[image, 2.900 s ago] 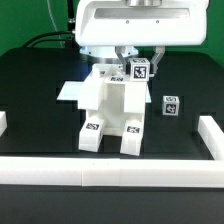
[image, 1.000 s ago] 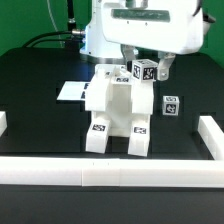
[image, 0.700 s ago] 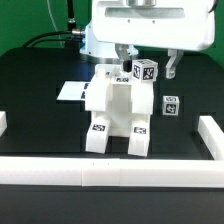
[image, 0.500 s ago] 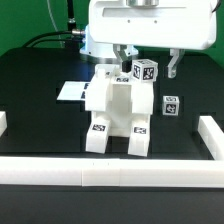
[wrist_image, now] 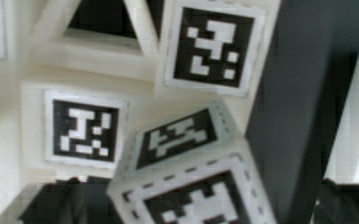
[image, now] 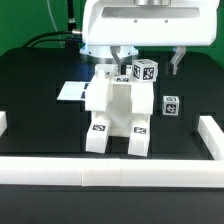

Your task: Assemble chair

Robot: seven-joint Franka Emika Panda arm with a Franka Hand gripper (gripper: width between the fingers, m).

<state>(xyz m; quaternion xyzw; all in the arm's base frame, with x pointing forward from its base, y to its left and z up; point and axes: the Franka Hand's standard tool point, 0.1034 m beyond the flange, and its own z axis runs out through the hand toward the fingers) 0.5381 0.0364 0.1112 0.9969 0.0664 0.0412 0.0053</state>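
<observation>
I have the chair standing partly built in the middle of the bench: a chunky white body on two square front legs, each foot carrying a small black-and-white tag. At its upper corner, towards the exterior view's right, a tagged cube sits on top of the body; I cannot tell from here whether it is fully seated.

The gripper hangs just above that cube with its fingers spread wide, one on each side, clasping nothing. I judge this to be a pause between turns: the cube is about to be gripped again. The next part is probably the loose tagged block lying on the bench just beside the chair, on the exterior view's right. The next move calls for closing the fingers on the same cube again.

Everything is hard, matt white plastic with flat faces and crisp edges, easy to pinch but likely to slip if caught on a corner. The wrist view shows tagged white faces, very close and blurred, and a dark band down its right side.

The bench is flat black. The marker board lies behind the chair on the exterior view's left, and white border rails fence the front and sides.
</observation>
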